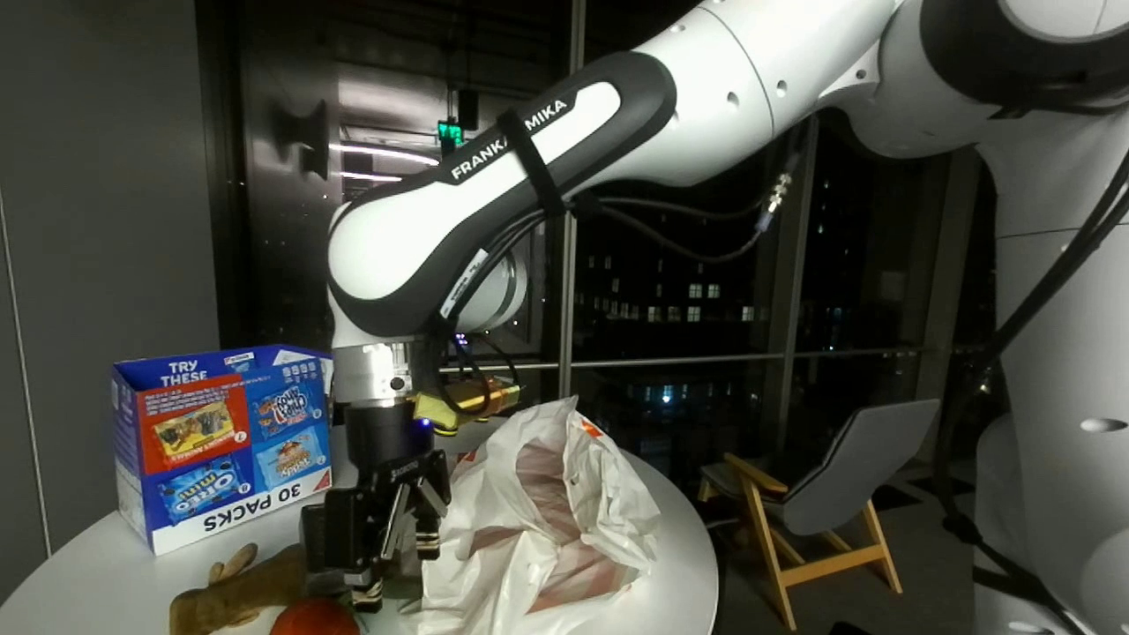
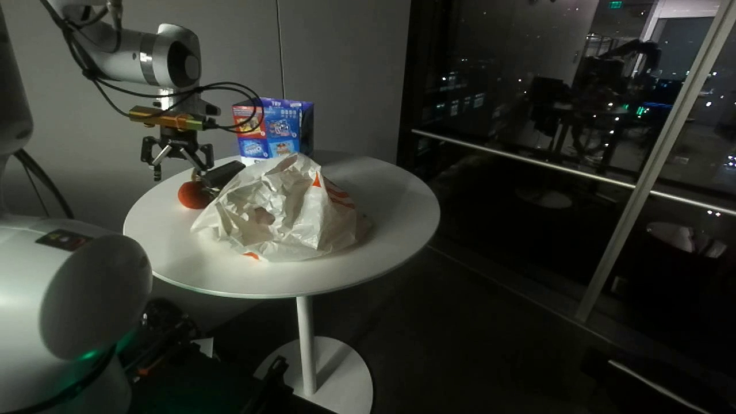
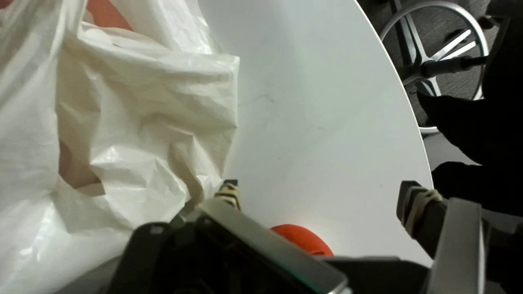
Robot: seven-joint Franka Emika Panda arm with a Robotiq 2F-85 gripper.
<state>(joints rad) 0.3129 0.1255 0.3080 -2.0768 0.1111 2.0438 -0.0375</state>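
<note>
So, the black two-fingered pincer (image 3: 322,196) hung spread wide, empty.
Any sideways drift could've snagged the crumpled white plastic bag (image 3: 126,130) near the round orange-red thing (image 2: 193,196) on the round white worktop (image 2: 397,201).

"What's under the jaws?"
"A round white pedestal table (image 2: 397,201), with a slim white post (image 2: 306,345) below its top."
"And behind them?"
"A plain grey wall (image 2: 345,75), in an exterior view."
"Right of them?"
"Tall dark glass windows (image 2: 506,98) in both exterior views, small lights (image 1: 694,313) showing in them; well apart, a grey wooden-framed armchair (image 1: 847,467) on the dark floor (image 1: 930,591)."
</note>
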